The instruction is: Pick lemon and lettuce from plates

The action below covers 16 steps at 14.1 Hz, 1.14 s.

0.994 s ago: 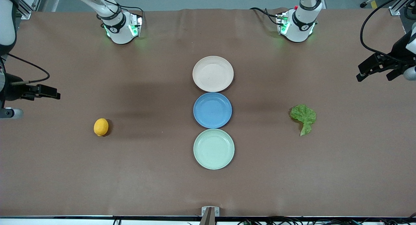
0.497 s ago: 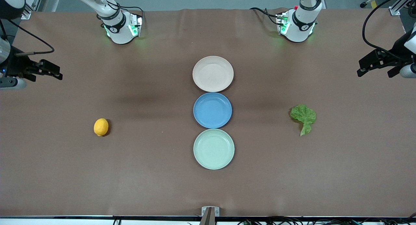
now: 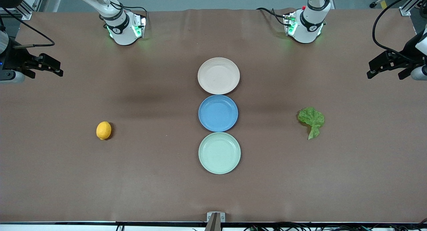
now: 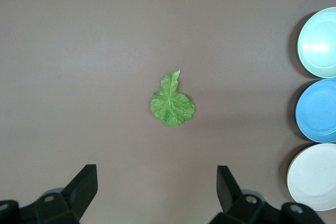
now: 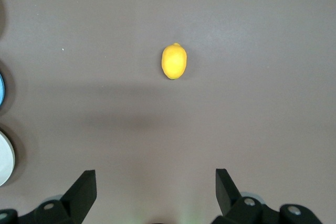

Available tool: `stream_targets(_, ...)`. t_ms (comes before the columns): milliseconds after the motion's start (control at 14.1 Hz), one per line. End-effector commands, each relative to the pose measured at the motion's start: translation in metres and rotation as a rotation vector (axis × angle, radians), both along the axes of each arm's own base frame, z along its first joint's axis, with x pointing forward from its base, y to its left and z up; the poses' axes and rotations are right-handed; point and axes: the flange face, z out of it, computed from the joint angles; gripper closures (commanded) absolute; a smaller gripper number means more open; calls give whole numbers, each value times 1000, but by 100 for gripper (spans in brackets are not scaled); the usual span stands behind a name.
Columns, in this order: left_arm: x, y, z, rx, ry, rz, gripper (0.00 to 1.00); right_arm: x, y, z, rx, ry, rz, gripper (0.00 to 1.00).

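The lemon lies on the bare table toward the right arm's end, also in the right wrist view. The lettuce lies flat on the table toward the left arm's end, also in the left wrist view. The beige-pink plate and the mint green plate hold nothing. My right gripper is open and empty, high over the table's end beside the lemon. My left gripper is open and empty, high over the table's end beside the lettuce.
A blue plate sits between the two task plates in a row down the table's middle; it holds nothing. The arm bases stand along the table edge farthest from the front camera. A small bracket sits at the nearest edge.
My right gripper has risen and moved toward the arm bases, away from the lemon. My left gripper has shifted only slightly. The lemon, lettuce and plates have not moved.
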Motion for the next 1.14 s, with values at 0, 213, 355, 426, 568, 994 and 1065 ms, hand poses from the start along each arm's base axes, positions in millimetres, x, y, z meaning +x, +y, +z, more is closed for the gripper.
stream_targets(0, 2, 1, 4, 5, 7, -11, 0, -5, -2, 1, -13, -19, 4, 0)
stream_targets(213, 2, 1, 3, 5, 10, -12, 0, -2, -6, 2, -5, -43, -8, 0)
stream_targets(355, 2, 2, 3, 5, 10, -11, 0, -1, -6, 3, -4, -50, -12, 0)
stream_targets(426, 2, 2, 4, 5, 8, -12, 0, -1, -6, 3, -5, -50, -14, 0)
stream_targets(568, 2, 1, 4, 5, 8, -12, 0, -1, -6, 1, -6, -47, -18, 0)
stream_targets(994, 2, 1, 4, 5, 8, -12, 0, -1, -7, 1, -5, -47, -18, 0)
stream_targets(1065, 2, 1, 3, 5, 10, -12, 0, -1, -7, 1, -5, -47, -18, 0)
